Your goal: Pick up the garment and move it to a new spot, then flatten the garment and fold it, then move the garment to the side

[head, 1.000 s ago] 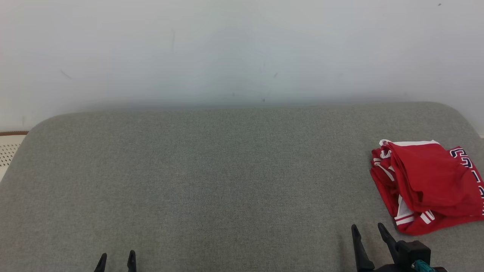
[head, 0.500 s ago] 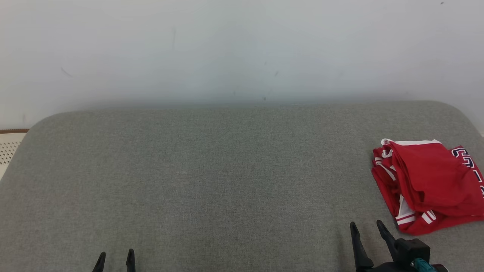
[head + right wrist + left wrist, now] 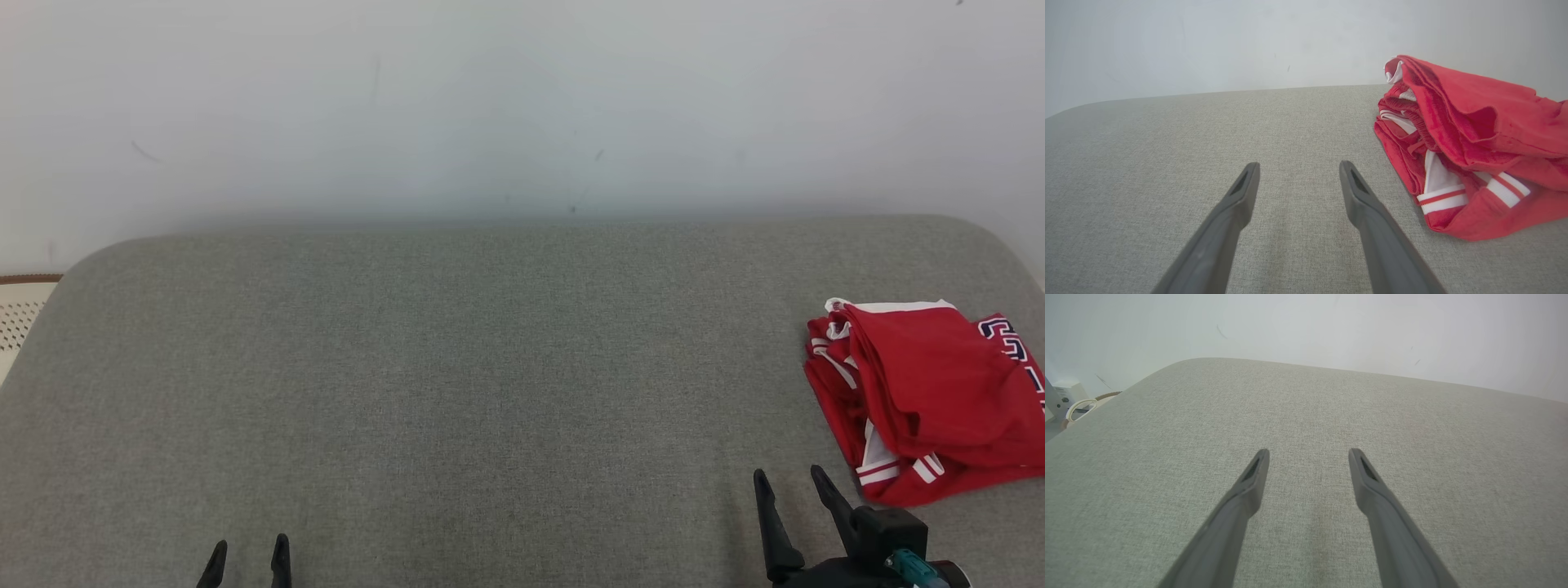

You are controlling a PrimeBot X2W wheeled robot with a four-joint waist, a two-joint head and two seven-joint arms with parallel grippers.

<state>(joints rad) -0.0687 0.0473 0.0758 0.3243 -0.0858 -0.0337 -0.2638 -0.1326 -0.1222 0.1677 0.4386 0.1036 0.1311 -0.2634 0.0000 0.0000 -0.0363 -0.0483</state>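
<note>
Where folded garment (image 3: 931,400) lies: red, white stripes, rumpled.

The upholstered pad (image 3: 457,367) is covered in grey woven cloth, matt, with a fine, slightly rough grain and no sheen. Near its right edge the red garment (image 3: 922,392) is soft, matt knit cloth, rumpled, a little fuzzy up close, with smoother white striped trim (image 3: 1443,198). The long fingers of the left gripper (image 3: 249,549) and the right gripper (image 3: 788,475) look like smooth, matt dark-grey plastic. Behind the pad, the wall (image 3: 490,106) is pale, flat and matt, with a few scuffs.
</note>
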